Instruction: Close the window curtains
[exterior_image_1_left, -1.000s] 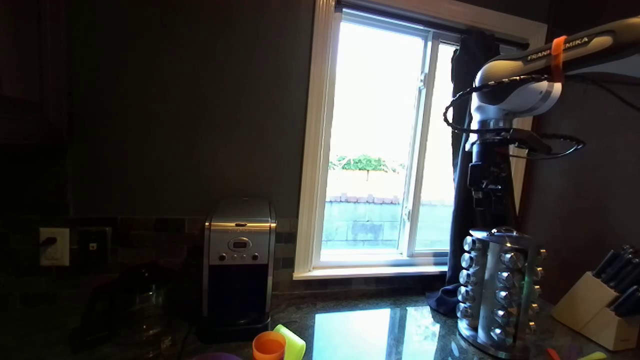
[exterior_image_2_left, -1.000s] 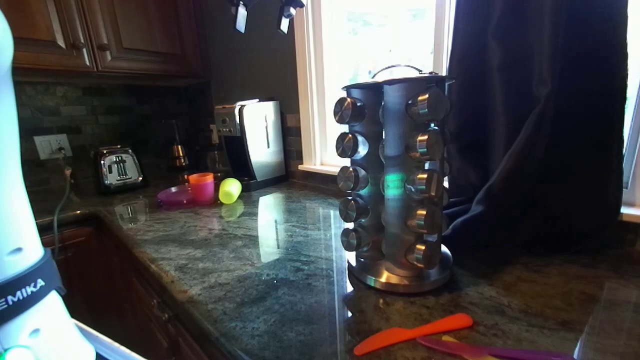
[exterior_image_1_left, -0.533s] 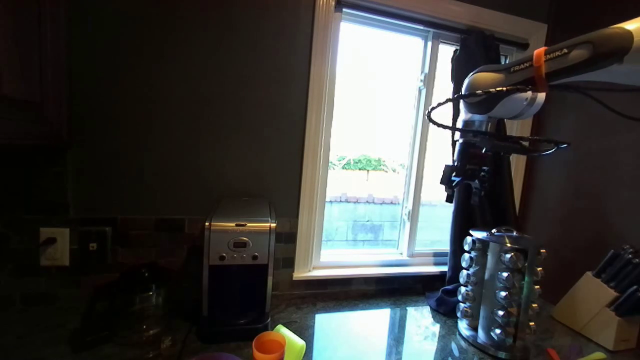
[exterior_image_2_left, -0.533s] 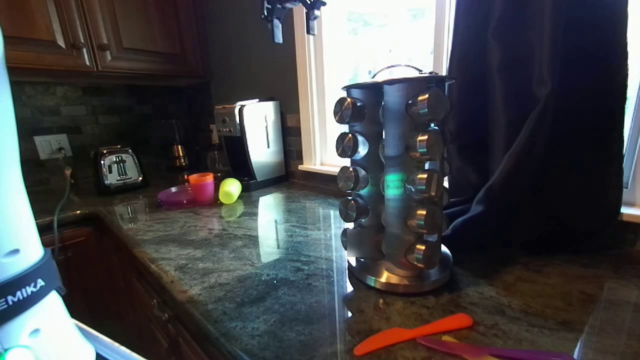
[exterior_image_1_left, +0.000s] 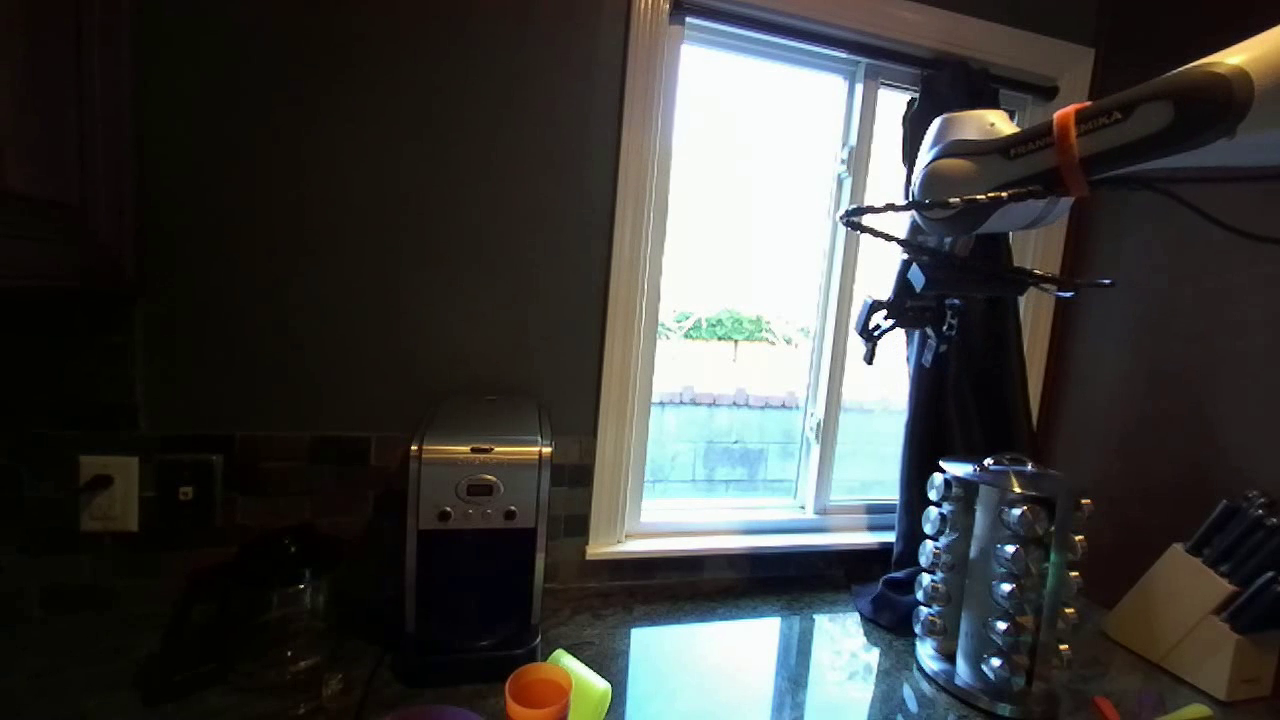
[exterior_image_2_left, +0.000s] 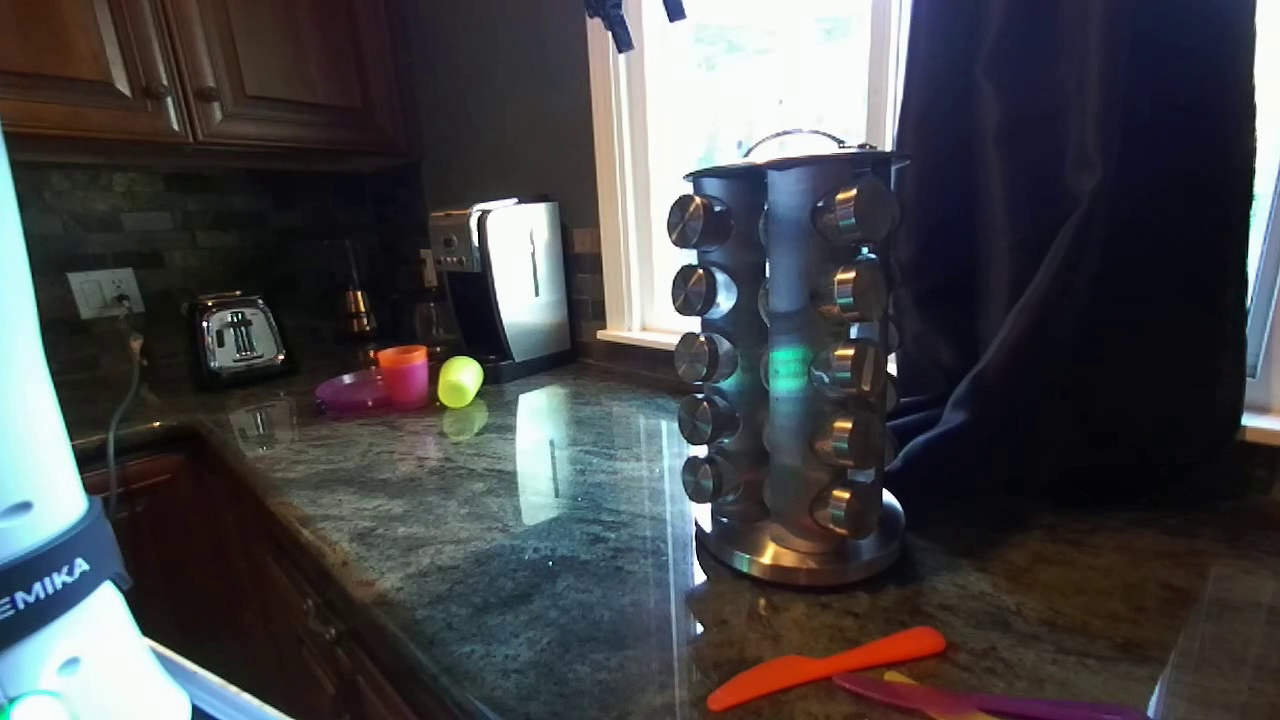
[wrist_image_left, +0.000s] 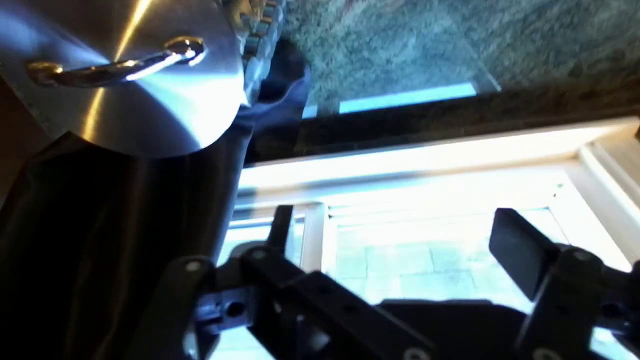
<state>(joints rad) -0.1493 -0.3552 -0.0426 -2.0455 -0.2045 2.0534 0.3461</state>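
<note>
in an exterior view alone, the gathered curtain (exterior_image_1_left: 975, 400) meets its rod (exterior_image_1_left: 820, 41).

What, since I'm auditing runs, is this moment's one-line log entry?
curtain: gathered at one side; window: mostly uncovered; pincer: open, holding nothing; closing: not done

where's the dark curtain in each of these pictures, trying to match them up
In an exterior view: the curtain hangs right of centre, partly behind the arm and spice rack.
In an exterior view: the curtain fills much of the upper right, behind the spice rack.
Wrist view: the curtain is at lower left, partly covered by the spice rack.
Shared landmark: the spice rack, in all three.
</note>
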